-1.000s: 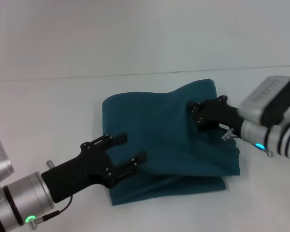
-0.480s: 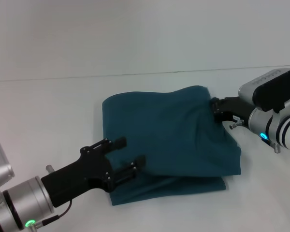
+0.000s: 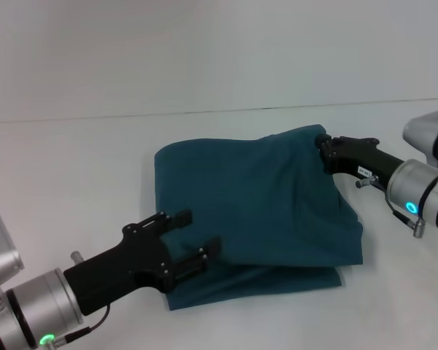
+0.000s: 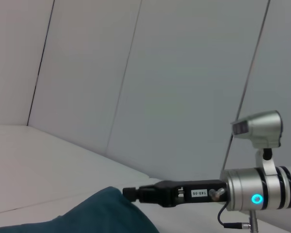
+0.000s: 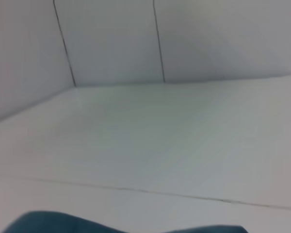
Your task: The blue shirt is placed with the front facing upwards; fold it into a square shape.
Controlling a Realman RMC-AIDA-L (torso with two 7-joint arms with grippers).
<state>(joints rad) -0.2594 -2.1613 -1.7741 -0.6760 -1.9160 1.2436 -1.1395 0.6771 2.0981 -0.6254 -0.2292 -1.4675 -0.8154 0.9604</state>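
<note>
Dragging the far right corner of the large dark teal-blue cotton shirt (image 3: 255, 211) outward, away from the folded stack's centre, compared with a second ago; pinching that corner between the pressed-together fingers of the right gripper (image 3: 325, 149), now sitting at the cloth's outer far edge instead of over its top panel. Lifting the corner slightly, so the fabric directly behind the fingertips is peaking into a raised ridge. Probably smoothing or squaring the top layer, with the fold close to finished: a compact, roughly square bundle lying on the white table (image 3: 73, 168), plain teal showing, no print visible.

Keeping still with the left gripper (image 3: 190, 237), fingers spread and holding nothing, hovering over the near left edge of the bundle.

Lying unevenly along the near edge: a lower layer peeking out below the top panel, just beyond the left fingertips. Leaving plenty of bare table beyond the right gripper and to its outer side, so no crowding for a further outward tug. In the left wrist view, showing the right gripper (image 4: 128, 192) meeting the cloth's raised corner.
</note>
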